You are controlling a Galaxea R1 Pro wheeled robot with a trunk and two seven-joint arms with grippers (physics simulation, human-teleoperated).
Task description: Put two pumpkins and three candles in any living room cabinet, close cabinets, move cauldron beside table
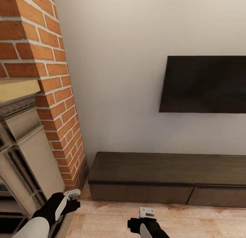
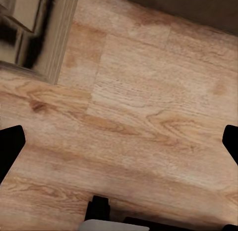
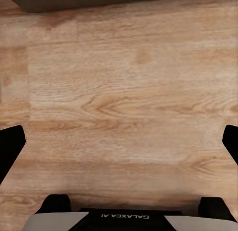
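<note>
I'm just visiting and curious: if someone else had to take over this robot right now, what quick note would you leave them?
Left gripper: open, holding nothing, over bare wooden floor.
Right gripper: open, holding nothing, over the same floor.
Ahead: the long dark cabinet against the wall under the TV, drawer fronts shut. Brick fireplace on the robot's left.
Pumpkins, candles, cauldron and table are out of sight from here, so whether any are stowed cannot be told.
Left to do: find them, check progress, finish.

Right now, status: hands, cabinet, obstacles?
Both hands open, empty, over wood floor. Cabinet ahead, drawers shut. Brick fireplace close on left.
</note>
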